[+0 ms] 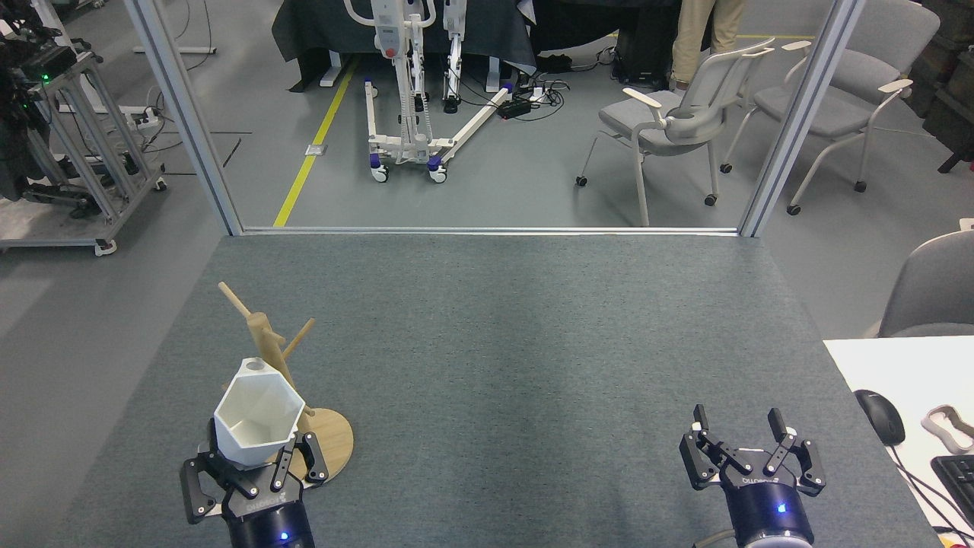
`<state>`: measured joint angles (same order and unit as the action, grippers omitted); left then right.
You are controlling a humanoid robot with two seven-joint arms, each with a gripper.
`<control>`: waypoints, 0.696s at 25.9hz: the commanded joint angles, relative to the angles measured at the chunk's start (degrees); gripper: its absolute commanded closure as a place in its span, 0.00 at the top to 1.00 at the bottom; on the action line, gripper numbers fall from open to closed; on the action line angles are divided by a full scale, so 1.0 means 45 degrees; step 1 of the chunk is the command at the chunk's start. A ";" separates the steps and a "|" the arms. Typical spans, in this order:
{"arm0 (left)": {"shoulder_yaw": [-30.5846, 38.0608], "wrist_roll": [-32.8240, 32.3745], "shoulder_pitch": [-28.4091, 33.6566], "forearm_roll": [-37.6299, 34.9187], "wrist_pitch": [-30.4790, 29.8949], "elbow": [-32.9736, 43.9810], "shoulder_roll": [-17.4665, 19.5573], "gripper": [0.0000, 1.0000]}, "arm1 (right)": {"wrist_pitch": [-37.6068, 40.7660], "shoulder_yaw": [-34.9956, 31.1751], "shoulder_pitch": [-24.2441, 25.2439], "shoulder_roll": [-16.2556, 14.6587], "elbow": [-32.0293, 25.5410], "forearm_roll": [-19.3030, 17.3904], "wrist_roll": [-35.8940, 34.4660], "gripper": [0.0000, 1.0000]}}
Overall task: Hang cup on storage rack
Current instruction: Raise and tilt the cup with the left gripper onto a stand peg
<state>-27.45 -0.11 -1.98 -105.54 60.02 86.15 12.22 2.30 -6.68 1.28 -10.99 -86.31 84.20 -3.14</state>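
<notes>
The white faceted cup [257, 415] stands upright in my left gripper [255, 468], which is shut on its lower body at the table's front left. Its holed tab at the far rim overlaps the post of the wooden storage rack [270, 358]. The rack stands just behind the cup, its round base [332, 449] partly hidden by cup and gripper. Two pegs show above the cup, pointing up-left and up-right; I cannot tell whether the tab touches the post. My right gripper [746, 434] is open and empty at the front right.
The grey felt table [502, 350] stretches ahead, with metal frame posts at its far corners. A white desk [890, 365] with a mouse [880, 416] and keyboard lies to the right. Chairs and a person's legs are on the floor beyond.
</notes>
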 commanded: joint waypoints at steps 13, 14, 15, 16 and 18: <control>0.1160 -0.0660 0.0771 0.0211 -0.0005 0.1481 0.0136 0.24 | -0.0004 0.0000 0.0008 0.0039 0.0000 0.0000 0.0034 0.99; 0.1160 -0.0660 0.0752 0.0230 -0.0005 0.1305 0.0136 0.24 | -0.0004 0.0020 0.0008 0.0039 0.0000 0.0000 0.0034 0.99; 0.1160 -0.0660 0.0732 0.0230 -0.0005 0.1207 0.0155 0.24 | -0.0004 0.0020 0.0028 0.0039 0.0000 0.0000 0.0053 0.99; 0.1140 -0.0660 0.0713 0.0230 -0.0005 0.1168 0.0155 0.24 | -0.0004 0.0020 0.0028 0.0039 0.0000 0.0000 0.0053 0.99; 0.1160 -0.0640 0.0654 0.0230 -0.0005 0.0914 0.0155 0.24 | -0.0004 0.0020 0.0008 0.0039 0.0000 0.0000 0.0053 0.99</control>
<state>-22.27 -3.08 1.25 -104.54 60.01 91.65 12.88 2.27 -6.61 1.38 -10.81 -86.31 84.20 -2.94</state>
